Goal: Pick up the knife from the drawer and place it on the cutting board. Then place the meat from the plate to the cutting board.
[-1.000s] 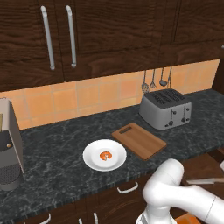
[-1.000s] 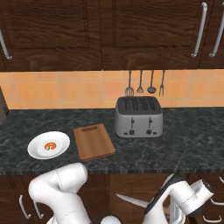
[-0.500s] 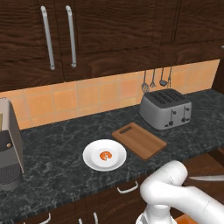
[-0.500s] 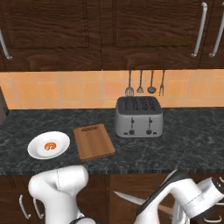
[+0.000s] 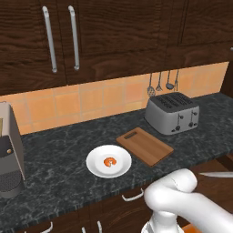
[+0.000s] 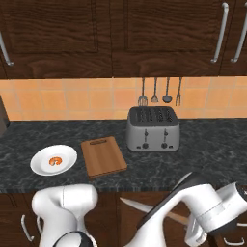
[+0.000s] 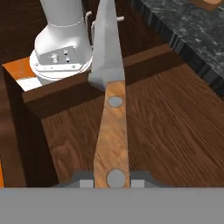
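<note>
My gripper [image 7: 112, 180] is shut on the light wooden handle of the knife [image 7: 111, 131]. Its silver blade points away from the hand, above the open drawer [image 7: 175, 127]. The blade also shows at the right edge of the left base view as the knife [image 5: 217, 174], and beside my forearm as the knife [image 6: 141, 206], below counter level. On the counter, the cutting board [image 5: 144, 146] [image 6: 102, 156] lies bare. Just left of it stands the white plate [image 5: 93, 164] [image 6: 41, 164], with the orange-red meat [image 5: 109, 161] [image 6: 56, 160] in its middle.
A silver toaster [image 5: 172, 112] [image 6: 152, 128] stands right of the board, with dark utensils [image 6: 160, 91] hanging on the wall above it. A grey appliance [image 5: 9, 159] stands at the counter's left end. The drawer's dark walls [image 7: 26, 144] enclose the space under the knife.
The knife has risen a little out of the drawer with my gripper shut on its handle. Plate, meat and board have not moved.
</note>
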Controlling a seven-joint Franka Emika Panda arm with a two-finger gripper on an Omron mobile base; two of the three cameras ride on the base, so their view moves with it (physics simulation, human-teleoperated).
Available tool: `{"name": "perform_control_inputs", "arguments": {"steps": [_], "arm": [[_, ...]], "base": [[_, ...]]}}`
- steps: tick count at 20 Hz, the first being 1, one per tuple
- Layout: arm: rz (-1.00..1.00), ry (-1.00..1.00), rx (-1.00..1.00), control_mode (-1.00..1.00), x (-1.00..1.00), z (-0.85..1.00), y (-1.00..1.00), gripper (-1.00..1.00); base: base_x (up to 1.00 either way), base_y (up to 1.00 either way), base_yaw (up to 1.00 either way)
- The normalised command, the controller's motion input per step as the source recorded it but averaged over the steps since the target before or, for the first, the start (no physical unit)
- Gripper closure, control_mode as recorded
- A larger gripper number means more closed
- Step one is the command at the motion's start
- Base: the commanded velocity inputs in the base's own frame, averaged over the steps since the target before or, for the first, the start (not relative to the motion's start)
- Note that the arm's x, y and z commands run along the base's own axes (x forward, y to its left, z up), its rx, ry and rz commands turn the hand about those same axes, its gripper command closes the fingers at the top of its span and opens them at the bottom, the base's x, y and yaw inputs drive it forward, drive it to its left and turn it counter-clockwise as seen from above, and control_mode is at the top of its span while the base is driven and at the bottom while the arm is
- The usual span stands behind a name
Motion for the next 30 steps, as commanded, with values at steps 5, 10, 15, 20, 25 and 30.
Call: {"name": "perform_control_inputs", "arguments": {"steps": [5,10,15,20,25,30], "arm": [[-0.14,-0.03,0.0,-1.0,0.01,0.71,0.49,1.0],[-0.11,-0.12,-0.02,-1.0,0.23,0.41,0.81,1.0],[-0.16,-0.07,-0.01,-1.0,0.6,0.01,0.92,1.0],[-0.13,0.09,-0.06,-1.0,0.72,0.01,0.93,1.0],[-0.04,0.01,-0.02,-1.0,0.39,0.0,0.61,1.0],[-0.04,0.0,0.0,-1.0,0.43,0.0,0.29,1.0]], "base": [[0.0,0.0,0.0],[0.0,0.0,0.0],[0.0,0.0,0.0],[0.0,0.0,0.0],[0.0,0.0,0.0],[0.0,0.0,0.0]]}}
